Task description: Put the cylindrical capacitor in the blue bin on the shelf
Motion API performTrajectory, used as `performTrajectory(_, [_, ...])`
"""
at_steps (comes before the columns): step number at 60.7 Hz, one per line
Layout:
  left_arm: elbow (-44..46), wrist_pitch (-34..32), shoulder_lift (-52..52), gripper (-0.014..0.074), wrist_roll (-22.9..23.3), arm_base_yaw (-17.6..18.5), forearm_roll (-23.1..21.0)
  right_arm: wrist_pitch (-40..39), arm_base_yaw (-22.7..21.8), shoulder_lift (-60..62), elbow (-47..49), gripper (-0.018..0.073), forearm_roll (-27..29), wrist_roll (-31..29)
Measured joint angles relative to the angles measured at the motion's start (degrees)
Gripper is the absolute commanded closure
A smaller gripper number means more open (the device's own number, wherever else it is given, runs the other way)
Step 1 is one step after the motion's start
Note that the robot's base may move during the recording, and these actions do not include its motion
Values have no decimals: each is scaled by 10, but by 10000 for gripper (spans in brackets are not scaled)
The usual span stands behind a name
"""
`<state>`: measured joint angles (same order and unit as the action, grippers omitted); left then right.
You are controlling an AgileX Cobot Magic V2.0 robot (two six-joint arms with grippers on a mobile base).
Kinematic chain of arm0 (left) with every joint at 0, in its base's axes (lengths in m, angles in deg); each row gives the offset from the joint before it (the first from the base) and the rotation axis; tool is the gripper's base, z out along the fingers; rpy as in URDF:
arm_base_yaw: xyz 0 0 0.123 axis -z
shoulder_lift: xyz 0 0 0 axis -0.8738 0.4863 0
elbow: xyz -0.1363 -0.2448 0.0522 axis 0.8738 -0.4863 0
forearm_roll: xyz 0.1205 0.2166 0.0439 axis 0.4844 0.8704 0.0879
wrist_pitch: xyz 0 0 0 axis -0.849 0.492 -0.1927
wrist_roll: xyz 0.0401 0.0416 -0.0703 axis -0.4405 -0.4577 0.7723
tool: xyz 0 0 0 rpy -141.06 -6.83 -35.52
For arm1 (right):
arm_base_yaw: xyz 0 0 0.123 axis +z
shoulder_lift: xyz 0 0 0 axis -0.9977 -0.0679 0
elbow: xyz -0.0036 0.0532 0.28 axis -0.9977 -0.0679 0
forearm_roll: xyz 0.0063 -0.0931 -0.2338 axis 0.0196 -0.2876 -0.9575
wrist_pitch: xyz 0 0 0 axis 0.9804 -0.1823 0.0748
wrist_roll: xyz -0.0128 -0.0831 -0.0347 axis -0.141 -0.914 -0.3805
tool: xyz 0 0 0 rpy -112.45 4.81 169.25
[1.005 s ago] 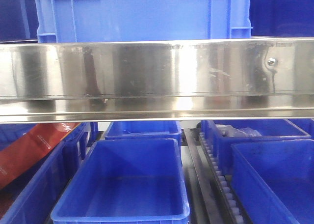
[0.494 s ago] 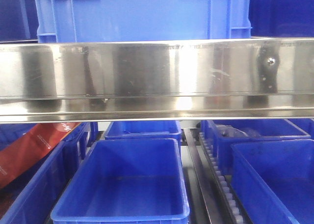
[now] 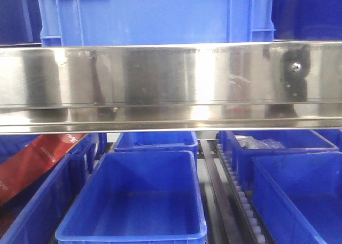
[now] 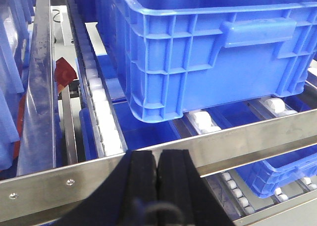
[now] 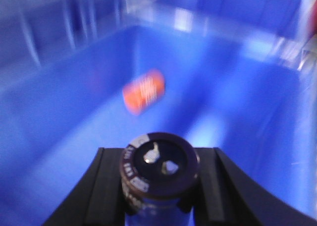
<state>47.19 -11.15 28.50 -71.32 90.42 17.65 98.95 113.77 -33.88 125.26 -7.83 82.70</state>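
Note:
In the right wrist view my right gripper point(image 5: 159, 154) is shut on the cylindrical capacitor point(image 5: 159, 167), a dark cylinder with two silvery terminals on its end. It hangs inside a blue bin point(image 5: 237, 102), above the floor. The view is blurred. An orange-red cylinder point(image 5: 143, 91) lies on that bin's floor. My left gripper point(image 4: 157, 156) is shut and empty, just in front of the shelf's steel front rail point(image 4: 237, 141). The rail point(image 3: 160, 78) fills the middle of the front view. Neither gripper shows there directly.
A large blue crate point(image 4: 208, 47) sits on roller tracks point(image 4: 101, 117) behind the rail. In the front view, blue bins point(image 3: 136, 201) stand on the lower tier, one holds plastic bags point(image 3: 262, 143), and a red package point(image 3: 32, 164) is at the left.
A dark reflection at the right end of the steel rail has grown larger. The bins and the crate have not moved.

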Motion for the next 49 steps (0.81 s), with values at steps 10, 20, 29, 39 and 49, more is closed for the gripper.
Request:
performTrajectory(10, [0, 0, 0, 707, 0, 0, 0, 24, 0, -56, 21, 604, 0, 0])
performTrajectory(20, [0, 0, 0, 707, 0, 0, 0, 42, 0, -71, 21, 146, 1, 0])
performTrajectory(29, [0, 0, 0, 707, 0, 0, 0, 56, 0, -71, 24, -14, 2, 0])
performTrajectory(39, [0, 0, 0, 707, 0, 0, 0, 69, 0, -59, 25, 63, 3, -1])
performTrajectory(49, [0, 0, 0, 707, 0, 0, 0, 71, 0, -11, 25, 372, 3, -1])
